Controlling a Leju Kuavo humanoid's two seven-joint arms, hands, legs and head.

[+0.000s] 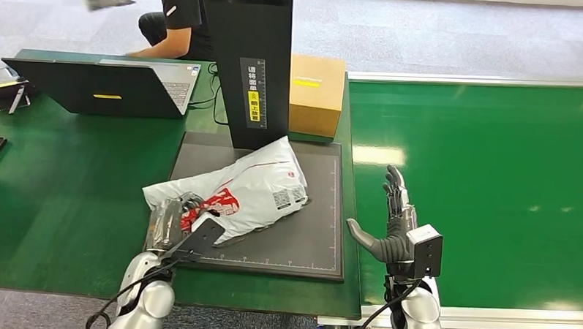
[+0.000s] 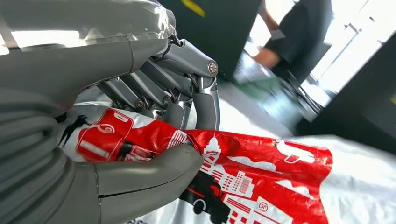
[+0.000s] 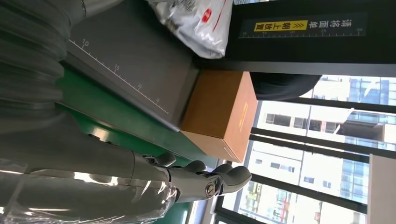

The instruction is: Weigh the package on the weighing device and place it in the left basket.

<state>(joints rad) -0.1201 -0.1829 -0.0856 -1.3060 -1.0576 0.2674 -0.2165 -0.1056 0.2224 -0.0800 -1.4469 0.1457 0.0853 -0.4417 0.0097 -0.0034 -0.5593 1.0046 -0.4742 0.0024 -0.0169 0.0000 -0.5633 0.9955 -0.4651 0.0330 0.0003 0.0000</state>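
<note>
One package (image 1: 247, 188) lies on the dark weighing platform (image 1: 312, 231), a white plastic mailer bag with red printing, its far end near the foot of the black upright column (image 1: 244, 60) that rises from the platform's rear. The left robot hand (image 1: 173, 222) grips the bag's near corner; the left wrist view shows the thumb on top of the red-printed film and the fingertips (image 2: 205, 100) curled behind it, pinching the plastic. That close view also brings out a white city-skyline drawing on the red patch and a small round logo, too blurred to read with certainty. The right robot hand (image 1: 396, 223) stands open beside the platform's right edge, fingers spread and pointing up, holding nothing, over the green conveyor belt (image 1: 486, 171).

The column carries one strip of white Chinese characters and one yellow label; the right wrist view shows both strips more clearly, plus ruler marks 10, 15 and 20 along the platform edge. One brown cardboard box (image 1: 317, 92) sits just right of the column, with a small yellow mark on top. Left of the column, on the green tabletop (image 1: 61, 178), one open laptop (image 1: 105, 85) shows a yellow sticker on its lid. One person (image 1: 180, 21) in black crouches behind the laptop.
</note>
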